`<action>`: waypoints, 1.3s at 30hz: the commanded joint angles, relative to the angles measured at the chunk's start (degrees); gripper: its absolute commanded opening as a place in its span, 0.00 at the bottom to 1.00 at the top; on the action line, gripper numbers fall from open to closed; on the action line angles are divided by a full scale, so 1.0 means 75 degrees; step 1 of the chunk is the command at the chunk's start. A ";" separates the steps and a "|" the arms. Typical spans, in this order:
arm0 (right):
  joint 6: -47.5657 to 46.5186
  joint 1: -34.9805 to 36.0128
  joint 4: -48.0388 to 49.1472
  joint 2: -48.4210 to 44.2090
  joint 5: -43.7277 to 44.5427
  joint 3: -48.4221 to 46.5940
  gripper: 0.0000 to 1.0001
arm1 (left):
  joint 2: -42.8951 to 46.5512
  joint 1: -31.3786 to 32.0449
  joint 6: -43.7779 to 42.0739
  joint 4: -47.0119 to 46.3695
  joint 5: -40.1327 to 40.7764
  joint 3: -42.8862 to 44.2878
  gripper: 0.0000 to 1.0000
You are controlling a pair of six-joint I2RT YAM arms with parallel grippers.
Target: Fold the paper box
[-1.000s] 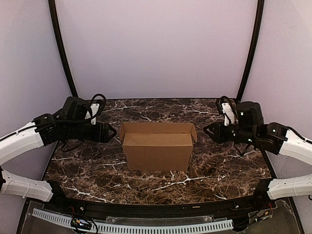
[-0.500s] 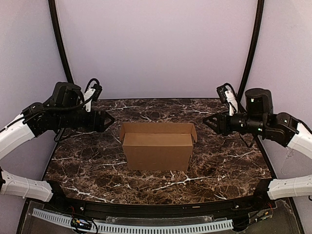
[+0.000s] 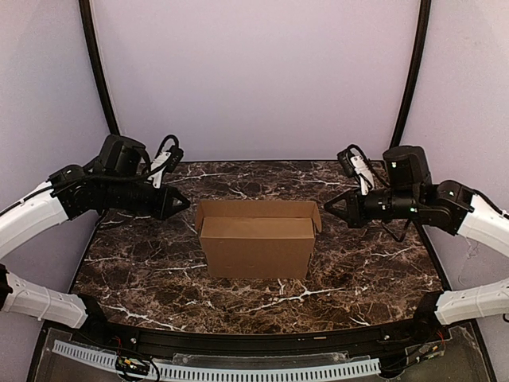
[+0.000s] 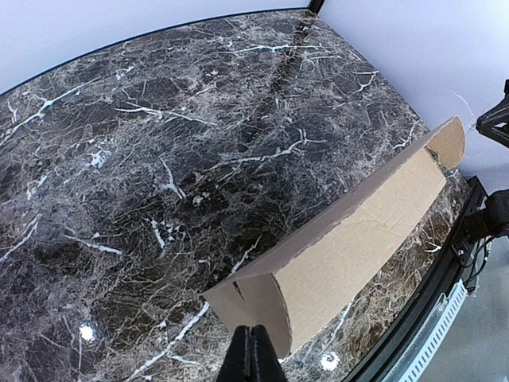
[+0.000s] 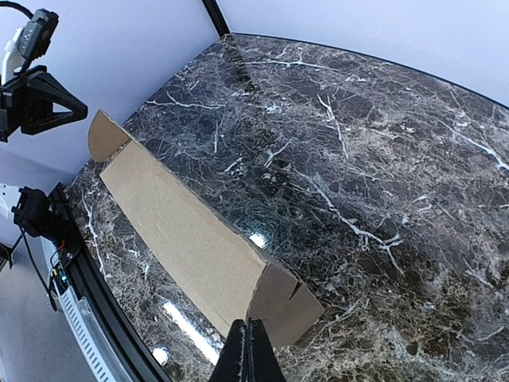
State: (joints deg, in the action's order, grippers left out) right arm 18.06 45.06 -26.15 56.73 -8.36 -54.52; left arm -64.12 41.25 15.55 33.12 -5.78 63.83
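Observation:
The paper box (image 3: 256,239) is plain brown cardboard and stands in the middle of the marble table, its long lid panel raised and its rounded end flaps sticking out on both sides. My left gripper (image 3: 184,204) hovers just left of the box's left end flap, shut and empty. In the left wrist view that flap (image 4: 253,301) lies right in front of the shut left gripper (image 4: 253,338). My right gripper (image 3: 332,205) hangs off the box's right end, also shut on nothing. The right wrist view has the right gripper (image 5: 250,334) just short of the right end flap (image 5: 290,302).
The dark marble table (image 3: 358,278) is bounded by pale walls at the back and sides and two black corner posts (image 3: 99,79). A perforated white cable strip (image 3: 238,372) runs along the near edge between the arm bases.
Both grippers have closed. Both arms lifted and swung their tips in toward the box ends. The box has not moved.

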 commanded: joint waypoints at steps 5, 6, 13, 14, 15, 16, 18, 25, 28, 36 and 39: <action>-0.0005 0.0005 -0.0029 0.0371 0.0322 -0.0099 0.00 | -0.0286 0.0007 -0.0040 0.0594 0.0498 0.0310 0.01; -0.0012 0.0004 -0.0074 0.0424 0.0380 -0.0117 0.00 | -0.0316 0.0007 -0.0021 0.0620 0.0518 0.0321 0.01; 0.0017 0.0027 0.0010 0.0649 0.0250 -0.0103 0.00 | -0.0486 0.0004 0.0131 0.0337 -0.0187 0.0229 0.01; 0.0027 0.0027 0.0027 0.0668 0.0229 -0.0097 0.00 | -0.0495 0.0006 0.0148 0.0298 -0.0353 0.0216 0.01; 0.0039 0.0030 0.0046 0.0693 0.0213 -0.0092 0.00 | -0.0502 0.0007 0.0181 0.0234 -0.0430 0.0212 0.01; 0.0049 0.0039 0.0071 0.0706 0.0179 -0.0081 0.00 | -0.0517 0.0007 0.0190 0.0205 -0.0569 0.0203 0.01; 0.0072 0.0039 0.0131 0.0741 0.0108 -0.0069 0.00 | -0.0546 0.0007 0.0221 0.0156 -0.0730 0.0181 0.01; 0.0111 0.0153 0.0194 0.0858 0.0073 -0.0124 0.00 | -0.0589 0.0013 0.0331 -0.0002 -0.1170 0.0059 0.01; 0.0122 0.0178 0.0208 0.0862 0.0100 -0.0130 0.00 | -0.0606 0.0019 0.0370 -0.0082 -0.1333 0.0023 0.01; 0.0154 0.0216 0.0221 0.0862 0.0141 -0.0106 0.00 | -0.0601 0.0012 0.0346 -0.0070 -0.1419 -0.0048 0.01; 0.0180 0.0216 0.0188 0.0860 0.0212 -0.0050 0.00 | -0.0575 0.0019 0.0260 0.0065 -0.1178 -0.0027 0.01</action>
State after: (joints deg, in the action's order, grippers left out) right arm 18.74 46.09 -26.15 63.11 -7.27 -54.52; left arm -68.69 41.25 18.20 32.88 -15.42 64.64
